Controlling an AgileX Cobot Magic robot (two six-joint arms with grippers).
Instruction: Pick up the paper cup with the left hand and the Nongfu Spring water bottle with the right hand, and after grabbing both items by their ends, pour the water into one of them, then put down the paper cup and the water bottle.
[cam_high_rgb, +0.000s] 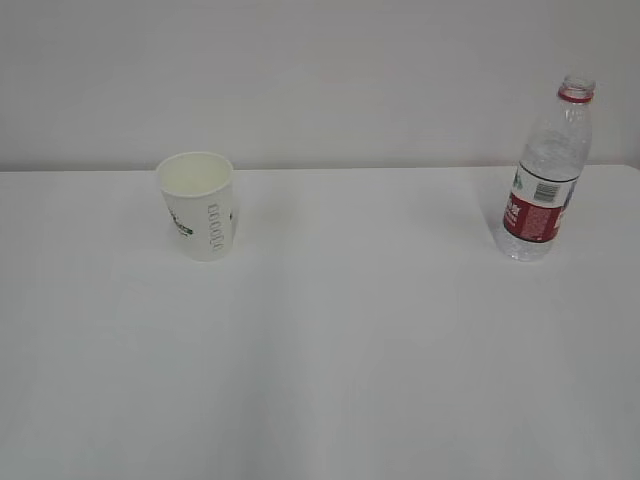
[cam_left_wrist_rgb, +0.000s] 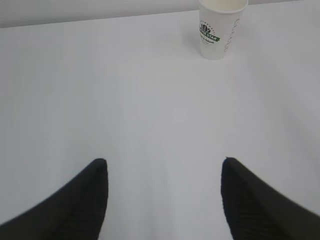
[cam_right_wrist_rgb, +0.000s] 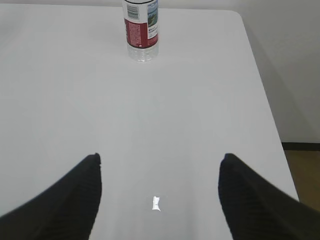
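Paper cup: one | water bottle: one | left hand, right hand: fingers wide, empty

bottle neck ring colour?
Red; the Nongfu Spring water bottle shows it best in the exterior view.

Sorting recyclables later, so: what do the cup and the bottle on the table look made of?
The paper cup looks like matte white paper: opaque wall, rolled rim, printed green logo. The Nongfu Spring water bottle looks like thin clear plastic: see-through ribbed body, glossy red-and-white label, red neck ring. Any coating inside the cup cannot be judged.
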